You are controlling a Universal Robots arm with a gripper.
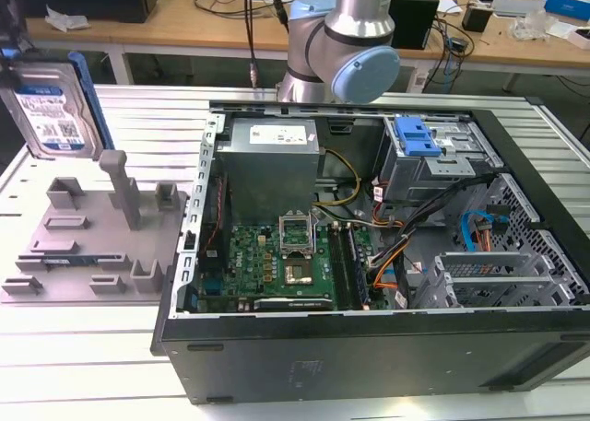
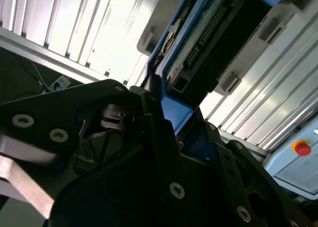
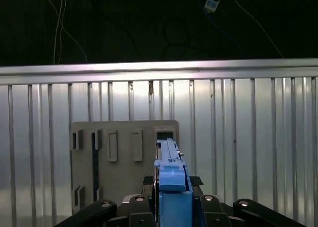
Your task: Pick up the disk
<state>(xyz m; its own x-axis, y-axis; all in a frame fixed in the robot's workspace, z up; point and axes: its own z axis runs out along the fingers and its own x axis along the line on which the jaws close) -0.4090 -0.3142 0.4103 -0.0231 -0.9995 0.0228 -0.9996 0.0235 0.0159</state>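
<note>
The disk (image 1: 53,110), a silver hard drive with a white-and-blue label and blue side rails, hangs upright in the air at the exterior view's far left, above the grey fixture plate (image 1: 92,246). Both wrist views show my gripper (image 3: 172,187) shut on the disk's blue rail (image 3: 172,180), with a black finger (image 3: 148,181) on each side. The second wrist view shows the disk's underside and connector edge (image 2: 213,33) reaching out from between the fingers (image 2: 155,118).
An open computer case (image 1: 516,366) fills the exterior view's middle and right, holding a motherboard (image 1: 277,264), a grey power supply box (image 1: 272,158) and a blue drive-bay latch (image 1: 415,137). The arm's base (image 1: 341,43) stands behind the case. The ribbed metal table (image 1: 83,366) spreads around.
</note>
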